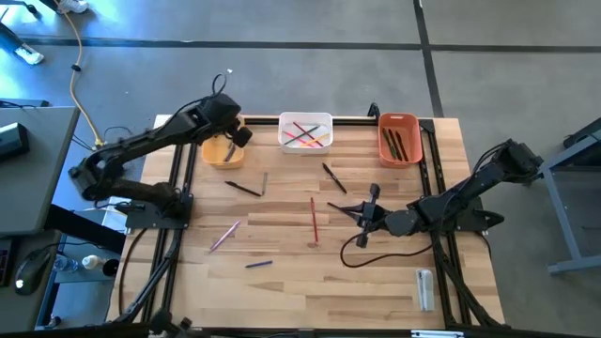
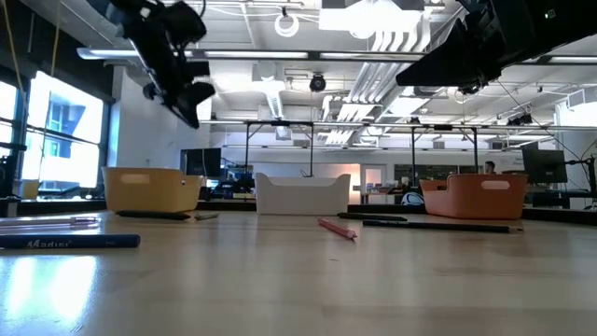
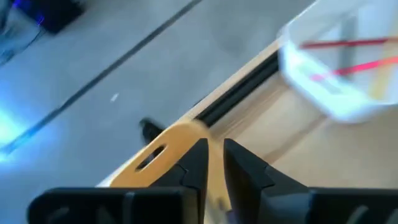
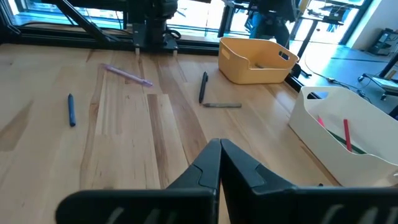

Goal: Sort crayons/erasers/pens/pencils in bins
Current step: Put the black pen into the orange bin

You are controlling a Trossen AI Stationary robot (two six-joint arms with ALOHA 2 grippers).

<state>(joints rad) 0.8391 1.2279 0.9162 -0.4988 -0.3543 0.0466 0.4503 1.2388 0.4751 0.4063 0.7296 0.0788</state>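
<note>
Three bins stand along the table's far edge: a yellow bin, a white bin holding red, pink and yellow pencils, and a red-orange bin holding dark pens. My left gripper hangs above the yellow bin. Its fingers are a narrow gap apart, and I see nothing between them. My right gripper is shut and empty above mid-table. Lying flat on the table are dark pens, a red pencil, a pink pencil, a blue stick and a whitish eraser.
A short grey stick lies beside the left dark pen. A black cable loops in the air from my right arm. Black frame rails run along the table's left and right sides. Bare wood lies near the front edge.
</note>
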